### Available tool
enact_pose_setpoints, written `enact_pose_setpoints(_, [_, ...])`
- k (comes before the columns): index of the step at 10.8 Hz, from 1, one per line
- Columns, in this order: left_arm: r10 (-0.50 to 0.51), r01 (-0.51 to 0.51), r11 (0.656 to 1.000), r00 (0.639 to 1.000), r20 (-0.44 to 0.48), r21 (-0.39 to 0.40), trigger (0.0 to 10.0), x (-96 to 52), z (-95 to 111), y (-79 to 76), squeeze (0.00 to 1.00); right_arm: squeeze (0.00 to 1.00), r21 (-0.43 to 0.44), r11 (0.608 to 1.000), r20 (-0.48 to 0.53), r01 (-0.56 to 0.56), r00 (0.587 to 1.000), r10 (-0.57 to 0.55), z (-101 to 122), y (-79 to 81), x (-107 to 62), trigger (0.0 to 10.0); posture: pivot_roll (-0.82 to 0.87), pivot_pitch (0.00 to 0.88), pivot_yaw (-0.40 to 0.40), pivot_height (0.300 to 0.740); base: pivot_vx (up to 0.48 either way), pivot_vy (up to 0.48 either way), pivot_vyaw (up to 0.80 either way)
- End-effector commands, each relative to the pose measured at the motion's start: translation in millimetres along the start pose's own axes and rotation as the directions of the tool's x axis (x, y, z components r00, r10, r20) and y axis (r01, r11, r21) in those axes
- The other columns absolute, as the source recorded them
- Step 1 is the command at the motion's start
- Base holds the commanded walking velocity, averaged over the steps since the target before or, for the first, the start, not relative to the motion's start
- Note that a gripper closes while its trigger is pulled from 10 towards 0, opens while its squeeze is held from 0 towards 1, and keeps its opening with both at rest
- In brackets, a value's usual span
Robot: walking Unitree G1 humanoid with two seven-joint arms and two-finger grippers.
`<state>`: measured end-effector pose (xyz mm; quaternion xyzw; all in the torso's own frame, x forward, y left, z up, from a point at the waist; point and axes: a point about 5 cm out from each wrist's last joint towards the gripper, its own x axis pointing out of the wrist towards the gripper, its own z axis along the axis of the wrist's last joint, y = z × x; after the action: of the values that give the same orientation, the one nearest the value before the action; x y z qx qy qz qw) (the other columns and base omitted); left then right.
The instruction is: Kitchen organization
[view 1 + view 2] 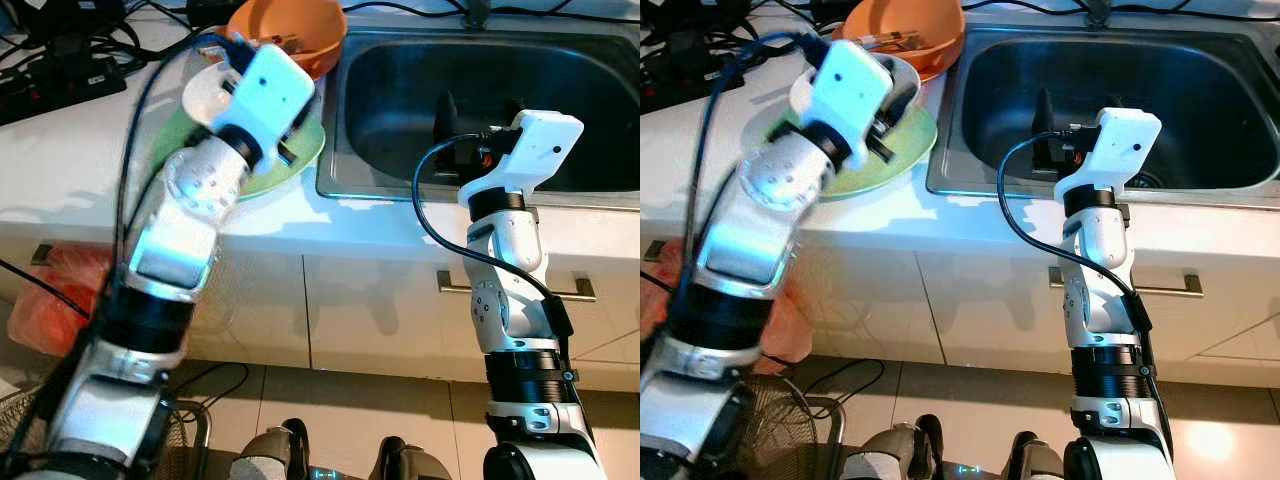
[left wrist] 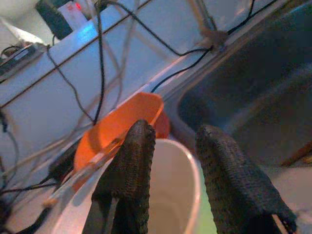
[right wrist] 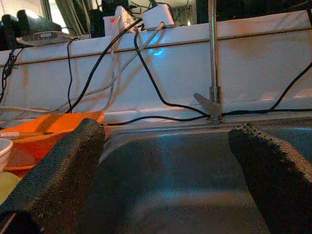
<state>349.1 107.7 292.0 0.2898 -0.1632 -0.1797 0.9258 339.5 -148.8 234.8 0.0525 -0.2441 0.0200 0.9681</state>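
Note:
A white bowl (image 2: 170,195) sits on a green plate (image 1: 300,160) on the white counter, left of the sink (image 1: 400,90). My left gripper (image 2: 173,134) hovers right at the bowl, open. One finger (image 2: 131,170) is over the bowl's inside and the other stands outside the rim. Just behind is an orange bowl (image 1: 300,30) holding a utensil (image 1: 890,42). My right gripper (image 3: 168,127) stands open over the front of the steel sink, holding nothing.
The faucet (image 3: 213,58) rises at the back of the sink. Black cables and a power strip (image 1: 50,75) clutter the counter's back left. Below are cabinet fronts with a metal handle (image 1: 450,285), a red bag (image 1: 60,290) and a wire basket (image 1: 780,420) on the floor.

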Motion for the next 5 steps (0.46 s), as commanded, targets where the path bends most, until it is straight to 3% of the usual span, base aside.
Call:
enact_pose_setpoints(1, [0.003,-0.001,0.999,0.999,-0.044,0.046,10.0,1.5,-3,0.8,0.00,0.00,0.014,1.000,-0.012,0.003,1.000,-0.003,-3,1.1,-1.8,10.0,0.10,0.181,0.068,0.740,0.000,0.000,0.00])
enact_pose_setpoints(3, [0.023,-0.012,0.995,0.994,-0.110,0.101,10.0,1.1,-9,3.9,0.00,0.00,0.016,1.000,-0.014,0.002,1.000,-0.001,-4,1.7,-1.8,10.0,0.10,0.182,0.069,0.740,0.000,0.000,0.00])
enact_pose_setpoints(5, [0.050,-0.047,0.998,0.997,-0.062,0.039,10.0,-0.2,-2,11.0,0.00,0.00,0.016,1.000,-0.014,0.000,1.000,0.000,-4,1.7,-2.0,10.0,0.10,0.182,0.069,0.740,0.000,0.000,0.00])
